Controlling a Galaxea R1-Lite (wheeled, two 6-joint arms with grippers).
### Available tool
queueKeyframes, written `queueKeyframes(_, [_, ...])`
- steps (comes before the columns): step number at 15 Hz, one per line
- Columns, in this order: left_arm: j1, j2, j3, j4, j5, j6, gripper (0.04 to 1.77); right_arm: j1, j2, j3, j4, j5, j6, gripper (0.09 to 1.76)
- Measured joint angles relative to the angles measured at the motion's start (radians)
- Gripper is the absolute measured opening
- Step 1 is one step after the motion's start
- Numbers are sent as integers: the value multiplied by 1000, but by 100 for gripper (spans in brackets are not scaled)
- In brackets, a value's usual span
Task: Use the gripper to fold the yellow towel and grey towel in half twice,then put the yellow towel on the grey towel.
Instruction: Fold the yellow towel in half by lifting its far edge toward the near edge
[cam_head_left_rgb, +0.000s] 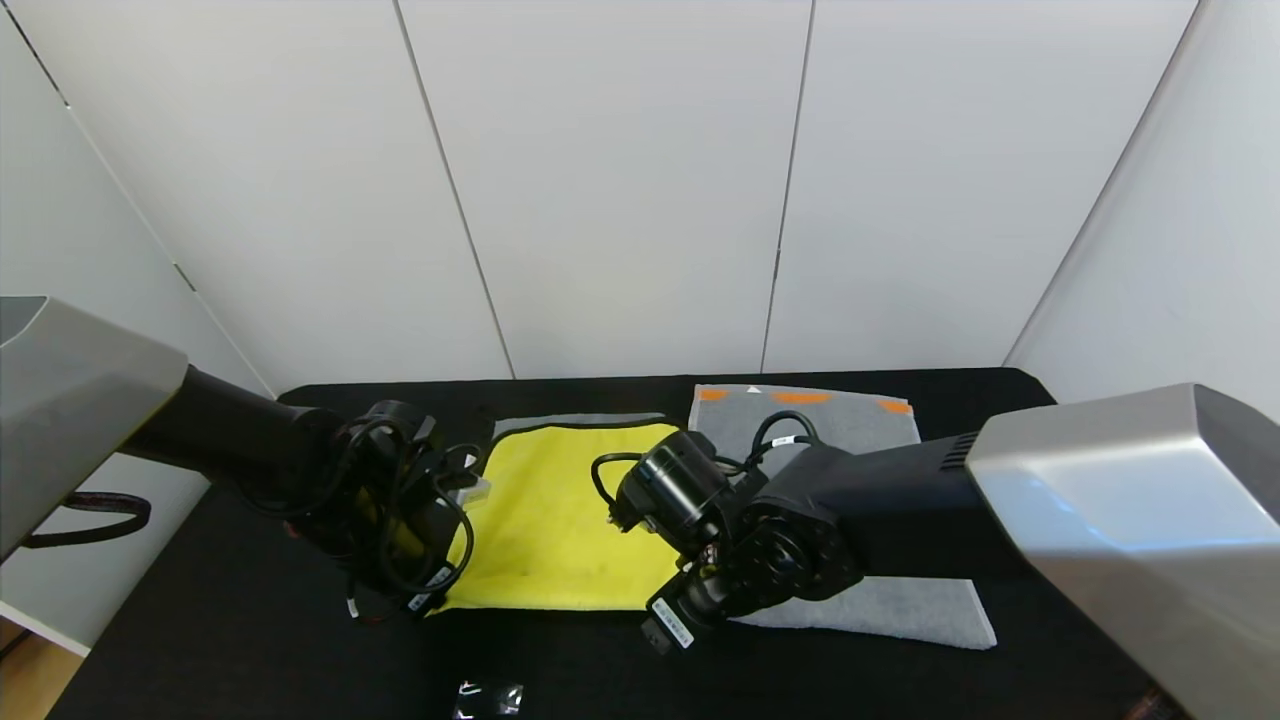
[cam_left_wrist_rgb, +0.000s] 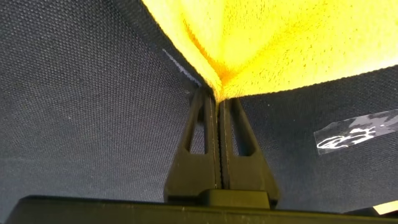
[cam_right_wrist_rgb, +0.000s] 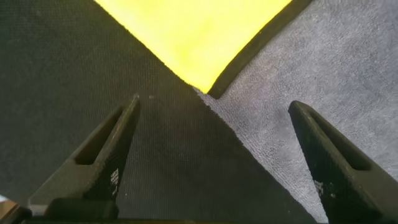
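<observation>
The yellow towel (cam_head_left_rgb: 560, 520) lies spread on the black table, its grey reverse showing along the far edge. My left gripper (cam_left_wrist_rgb: 217, 99) is shut on the yellow towel's near left corner (cam_left_wrist_rgb: 217, 81), which bunches up at the fingertips. The grey towel (cam_head_left_rgb: 850, 425) with its orange band lies to the right, partly under my right arm. My right gripper (cam_right_wrist_rgb: 214, 109) is open just above the table at the yellow towel's near right corner (cam_right_wrist_rgb: 199, 78), where that corner meets the grey towel's edge (cam_right_wrist_rgb: 298, 74); nothing is between its fingers.
The black table (cam_head_left_rgb: 250, 620) carries a small clear shiny piece of tape or wrapper (cam_head_left_rgb: 487, 697) near the front edge, also in the left wrist view (cam_left_wrist_rgb: 357, 132). White wall panels stand behind the table. The table's left edge drops off to a light floor.
</observation>
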Motion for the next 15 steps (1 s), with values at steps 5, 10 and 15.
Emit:
queueKeyframes(5, [5,-4,-3,0,-1,0,11,26,49,-47,5,-41,-1,171])
queueKeyframes(10, [7,-9,-4,0,-1,0,11,39,93,-84,1,-101,1,171])
queueKeyframes(15, [8,-11,-4,0,-1,1,11,40,125,-112,-3,-135,7,134])
